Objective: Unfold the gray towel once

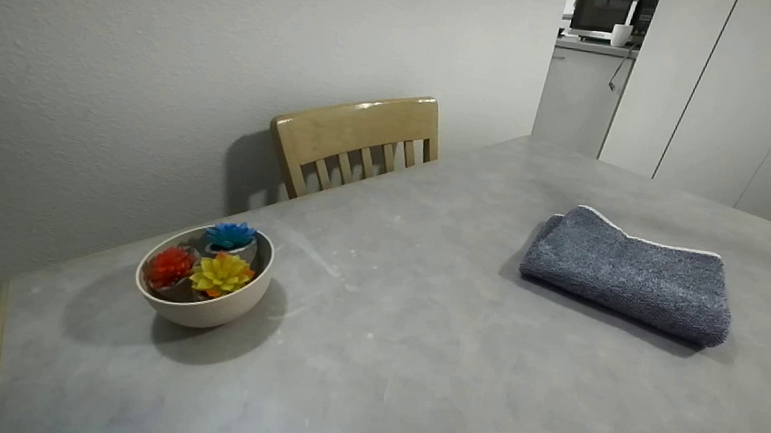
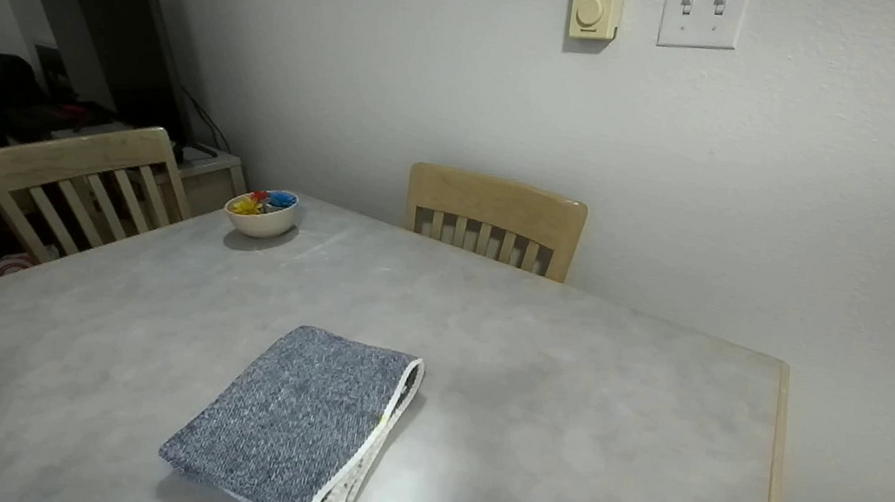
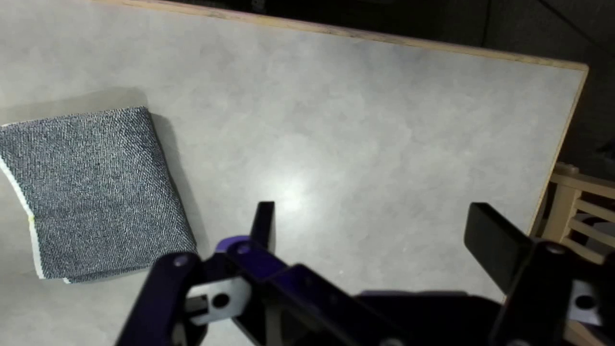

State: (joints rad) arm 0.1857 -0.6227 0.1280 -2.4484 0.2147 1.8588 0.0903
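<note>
towel point(image 2: 292, 422) lies folded on table point(image 2: 605, 417); i'd judge the single unfold not yet done, grasp and flip both remain. my gripper point(image 3: 372, 206) is spread wide, pinching nothing.

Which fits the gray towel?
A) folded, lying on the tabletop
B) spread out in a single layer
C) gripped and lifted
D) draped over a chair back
A: in an exterior view the gray towel lies on the tabletop, stacked layers showing along its white-trimmed side; in the wrist view the gripper stands open with only tabletop between its jaws.
</note>
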